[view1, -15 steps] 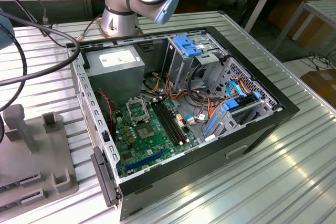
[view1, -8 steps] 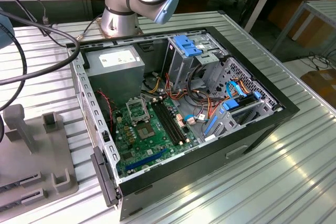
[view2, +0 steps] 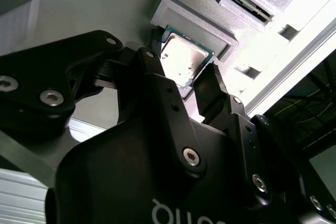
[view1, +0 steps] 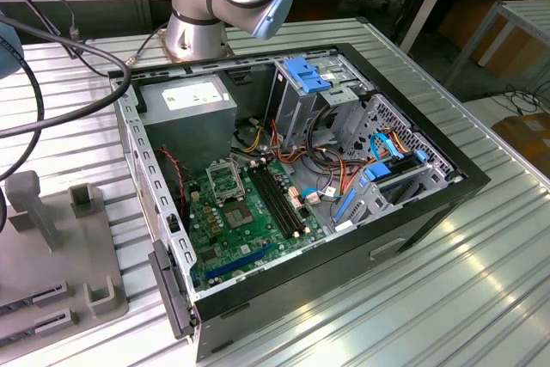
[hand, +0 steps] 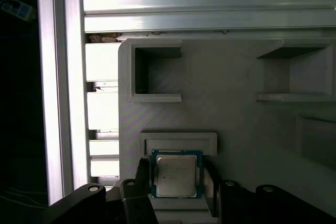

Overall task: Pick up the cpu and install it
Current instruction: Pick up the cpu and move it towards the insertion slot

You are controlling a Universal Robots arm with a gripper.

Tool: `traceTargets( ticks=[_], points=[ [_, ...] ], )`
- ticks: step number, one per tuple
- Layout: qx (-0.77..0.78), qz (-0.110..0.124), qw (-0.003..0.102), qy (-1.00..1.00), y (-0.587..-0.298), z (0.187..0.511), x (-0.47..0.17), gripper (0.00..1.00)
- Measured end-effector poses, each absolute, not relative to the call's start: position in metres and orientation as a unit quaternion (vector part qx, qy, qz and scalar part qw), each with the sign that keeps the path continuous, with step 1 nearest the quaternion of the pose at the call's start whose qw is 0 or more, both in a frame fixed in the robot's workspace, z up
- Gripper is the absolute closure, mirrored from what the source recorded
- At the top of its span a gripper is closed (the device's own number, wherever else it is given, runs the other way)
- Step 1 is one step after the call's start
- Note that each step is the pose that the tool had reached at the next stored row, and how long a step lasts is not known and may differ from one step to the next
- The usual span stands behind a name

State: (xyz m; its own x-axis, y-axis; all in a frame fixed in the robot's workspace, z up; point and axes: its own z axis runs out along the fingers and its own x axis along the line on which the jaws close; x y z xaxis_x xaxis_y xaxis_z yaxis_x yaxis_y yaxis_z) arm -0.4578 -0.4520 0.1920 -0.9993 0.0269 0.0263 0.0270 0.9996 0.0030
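Item: cpu (hand: 176, 176), seated in grey holder (hand: 178, 141). My gripper (hand: 176, 167) straddles it; clamped or loose, I cannot tell. Handling: press opposite edges evenly, lift level.

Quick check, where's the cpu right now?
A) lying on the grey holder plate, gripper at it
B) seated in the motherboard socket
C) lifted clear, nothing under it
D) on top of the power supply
A: in the first wrist view the cpu lies flat on the grey holder plate, tucked against its raised bracket, with the gripper right at it.
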Motion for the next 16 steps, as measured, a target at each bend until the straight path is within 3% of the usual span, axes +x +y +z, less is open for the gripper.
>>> traceTargets(
  ticks=[16],
  points=[
    [-0.004, 0.001, 0.013, -1.000, -0.4520, 0.1920, -0.4577, 0.48]
  ],
)
